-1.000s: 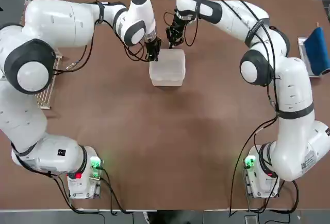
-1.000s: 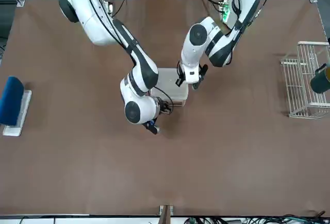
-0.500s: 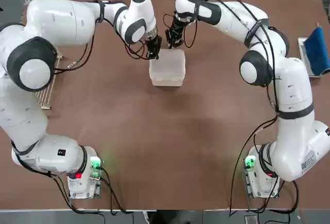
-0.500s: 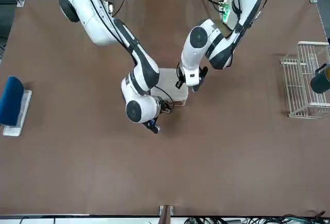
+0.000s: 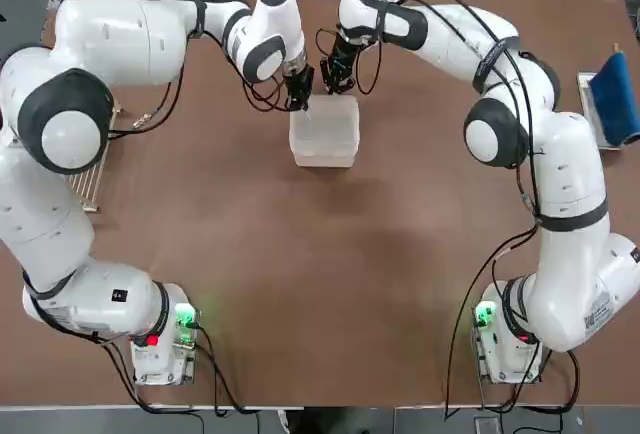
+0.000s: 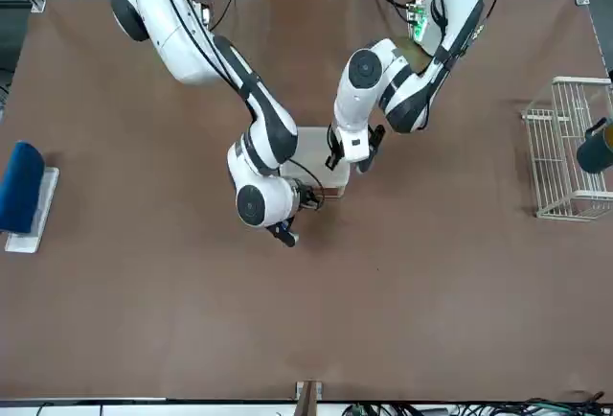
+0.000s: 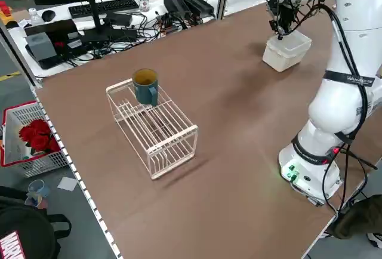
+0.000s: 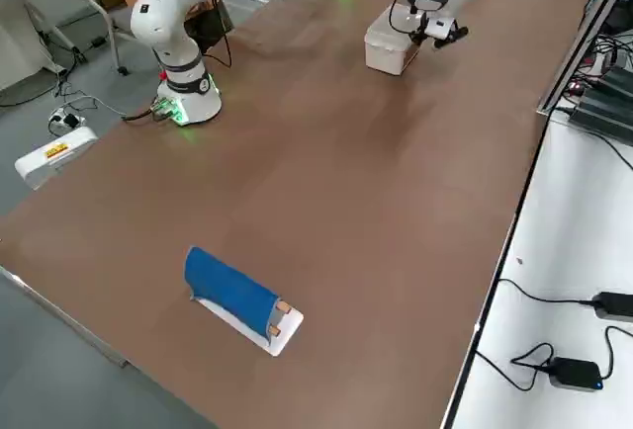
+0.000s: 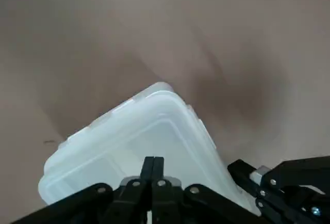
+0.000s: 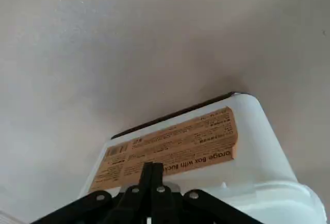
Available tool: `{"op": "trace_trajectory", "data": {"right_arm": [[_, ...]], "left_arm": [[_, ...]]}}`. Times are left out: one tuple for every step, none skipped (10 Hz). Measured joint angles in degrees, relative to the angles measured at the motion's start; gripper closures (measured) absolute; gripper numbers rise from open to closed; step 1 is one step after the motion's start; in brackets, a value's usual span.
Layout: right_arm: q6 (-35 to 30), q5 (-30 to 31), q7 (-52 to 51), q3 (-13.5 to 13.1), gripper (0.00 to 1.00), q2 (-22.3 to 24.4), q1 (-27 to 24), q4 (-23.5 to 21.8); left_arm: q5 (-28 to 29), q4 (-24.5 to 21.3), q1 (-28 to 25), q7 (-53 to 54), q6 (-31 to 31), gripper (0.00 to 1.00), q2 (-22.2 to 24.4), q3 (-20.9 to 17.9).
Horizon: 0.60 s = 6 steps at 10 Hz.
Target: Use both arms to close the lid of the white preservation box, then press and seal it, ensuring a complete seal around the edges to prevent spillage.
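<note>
The white preservation box (image 5: 324,134) stands at the table's far middle with its lid (image 9: 135,137) lying flat on it. My left gripper (image 5: 299,101) is shut, fingertips together at the lid's far left corner; the left wrist view shows the tips (image 9: 153,163) over the lid, inside its visible rim. My right gripper (image 5: 333,81) is shut too and hangs at the box's far side, over the wall that bears an orange label (image 10: 175,144). Whether the edges are pressed tight all round cannot be told. The left side view shows the box (image 7: 287,50) under both wrists.
A white wire rack (image 7: 154,126) with a teal mug (image 7: 145,85) on it stands at the table's left edge. A blue roll on a white base (image 8: 233,297) lies at the right edge. Cables and a keyboard lie beyond the far edge.
Both wrists have shifted slightly around the box's far edge, the left one a little farther from the bases. The box and lid stay where they were.
</note>
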<state>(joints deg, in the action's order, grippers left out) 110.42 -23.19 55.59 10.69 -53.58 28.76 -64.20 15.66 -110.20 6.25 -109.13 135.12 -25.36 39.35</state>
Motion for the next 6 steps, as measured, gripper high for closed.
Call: {"op": "trace_trajectory", "data": {"right_arm": [[-0.07,-0.04,0.00,0.01,0.99,0.02,-0.03,0.00],[-0.20,-0.12,0.00,0.08,0.99,0.05,-0.14,0.01],[-0.48,-0.22,0.00,0.22,0.99,0.06,-0.32,0.03],[-0.83,-0.23,0.00,0.34,0.99,0.08,-0.59,0.15],[-1.64,-0.23,0.00,0.35,0.99,0.33,-1.08,0.37],[-3.30,-0.26,0.00,0.44,0.99,1.01,-1.96,0.72]], "left_arm": [[0.12,0.11,-0.07,0.00,-0.06,0.99,-0.02,-0.03],[0.31,0.33,-0.23,0.00,-0.40,0.99,-0.03,-0.12],[0.56,0.68,-0.94,0.01,-1.26,0.99,0.00,-0.17],[0.66,1.06,-2.03,0.28,-2.38,0.99,0.23,0.08],[0.66,1.41,-2.78,0.51,-3.30,0.99,0.71,0.35],[0.66,1.77,-3.12,0.53,-3.94,0.99,1.24,0.62]]}}
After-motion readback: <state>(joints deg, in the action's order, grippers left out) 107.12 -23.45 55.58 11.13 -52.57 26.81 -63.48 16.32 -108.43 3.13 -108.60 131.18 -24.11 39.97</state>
